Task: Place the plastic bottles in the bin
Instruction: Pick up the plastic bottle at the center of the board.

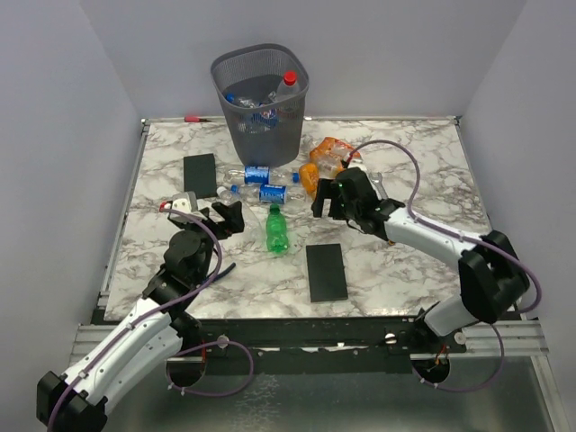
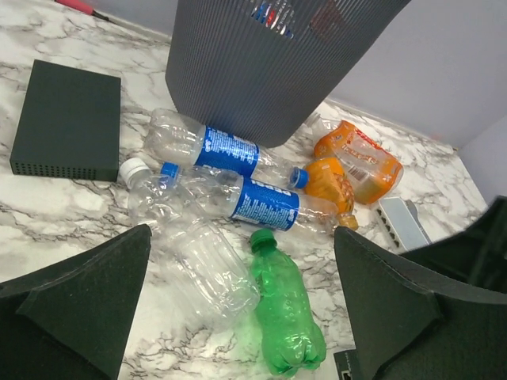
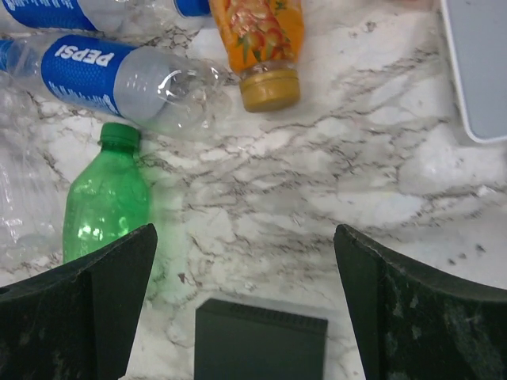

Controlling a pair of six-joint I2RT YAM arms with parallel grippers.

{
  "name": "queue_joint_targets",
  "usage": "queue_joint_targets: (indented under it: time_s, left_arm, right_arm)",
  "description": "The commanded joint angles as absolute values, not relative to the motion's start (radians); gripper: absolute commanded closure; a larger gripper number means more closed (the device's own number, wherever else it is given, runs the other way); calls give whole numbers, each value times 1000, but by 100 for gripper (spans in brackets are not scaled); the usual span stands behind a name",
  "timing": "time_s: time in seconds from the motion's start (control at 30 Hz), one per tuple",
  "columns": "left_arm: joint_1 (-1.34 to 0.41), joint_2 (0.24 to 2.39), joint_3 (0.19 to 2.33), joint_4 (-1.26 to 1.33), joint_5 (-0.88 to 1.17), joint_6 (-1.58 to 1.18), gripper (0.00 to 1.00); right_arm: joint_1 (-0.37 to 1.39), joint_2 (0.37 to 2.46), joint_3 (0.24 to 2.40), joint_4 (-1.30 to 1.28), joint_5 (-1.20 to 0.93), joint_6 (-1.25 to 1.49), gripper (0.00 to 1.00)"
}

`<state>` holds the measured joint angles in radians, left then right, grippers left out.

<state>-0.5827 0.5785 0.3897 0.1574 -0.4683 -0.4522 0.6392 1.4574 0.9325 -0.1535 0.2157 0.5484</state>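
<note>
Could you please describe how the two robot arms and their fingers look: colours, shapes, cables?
The left arm and right arm both have white links joined by black joints. A thin purple cable loops along each. The fingers are matt black, broad and wedge-shaped; the right ones look slightly speckled.

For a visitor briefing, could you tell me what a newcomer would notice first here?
The tall mesh bin at the table's far edge, bottles already inside, stands out first. Before it lie loose bottles: a bright green bottle nearest the front, two orange bottles on the right.
</note>
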Motion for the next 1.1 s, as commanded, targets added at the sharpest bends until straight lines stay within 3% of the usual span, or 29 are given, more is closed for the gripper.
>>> queue_joint_targets:
  time_s: [0.0, 0.2, 0.53, 1.07]
  left_arm:
    - [-584, 575, 398, 154, -440, -520, 1]
    - [-585, 587, 392, 153, -442, -530, 1]
    - [-591, 576, 376, 165, -456, -524, 1]
    - [-591, 598, 376, 173, -459, -515, 1]
  right_arm:
    - [599, 1608, 1047, -44, 161, 544, 3]
    - [556, 1808, 1210, -65, 161, 529, 10]
    - [544, 1956, 1305, -87, 133, 502, 22]
    - [544, 1976, 1258, -55, 115, 447, 59]
